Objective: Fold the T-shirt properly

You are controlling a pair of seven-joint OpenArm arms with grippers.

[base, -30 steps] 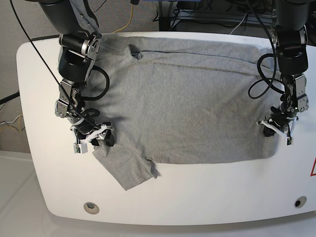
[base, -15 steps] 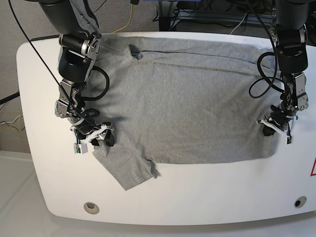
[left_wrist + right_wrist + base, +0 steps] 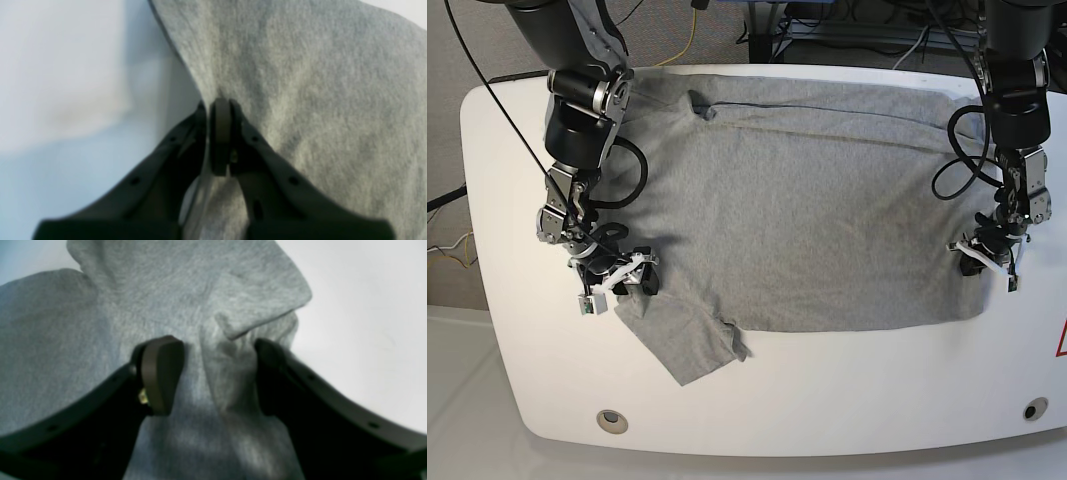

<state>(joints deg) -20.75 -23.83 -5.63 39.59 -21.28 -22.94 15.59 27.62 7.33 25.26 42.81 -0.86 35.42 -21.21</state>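
The heather-grey T-shirt [image 3: 797, 210] lies spread, plain side up, over the white table [image 3: 827, 400]. One sleeve [image 3: 687, 345] sticks out toward the front left. My left gripper [image 3: 977, 262] is at the shirt's right edge. In the left wrist view this gripper [image 3: 218, 108] has its jaws shut, pinching the T-shirt [image 3: 317, 83] at its edge. My right gripper [image 3: 632, 280] is at the sleeve's root. In the right wrist view it [image 3: 217, 373] stands open, with a bunched ridge of the T-shirt [image 3: 66, 323] between its fingers [image 3: 161, 373].
Cables [image 3: 847, 30] and carpet lie behind the table's far edge. Two round fittings [image 3: 610, 420] [image 3: 1035, 409] sit near the front rim. A red warning mark [image 3: 1061, 342] shows at the right edge. Bare white table runs along the front.
My right gripper has shifted slightly toward the table's front, still open over the sleeve. The left gripper and the shirt have barely moved.
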